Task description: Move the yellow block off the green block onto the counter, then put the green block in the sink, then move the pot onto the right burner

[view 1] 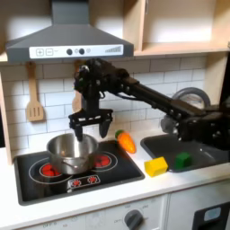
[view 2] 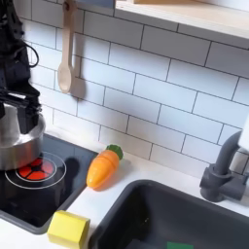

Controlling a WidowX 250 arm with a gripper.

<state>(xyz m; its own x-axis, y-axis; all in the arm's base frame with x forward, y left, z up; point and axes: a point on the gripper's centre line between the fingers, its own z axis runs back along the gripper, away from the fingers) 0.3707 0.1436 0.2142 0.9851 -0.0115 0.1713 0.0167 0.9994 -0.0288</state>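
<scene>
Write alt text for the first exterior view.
A black robot arm holds its end effector just above a steel pot on the stove. To the first exterior view's right, an orange carrot toy and a yellow block lie on the white counter.

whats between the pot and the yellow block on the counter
In the first exterior view, the orange carrot toy lies between the pot and the yellow block, set back toward the tiled wall; the rest is bare stove panel and counter.
</scene>
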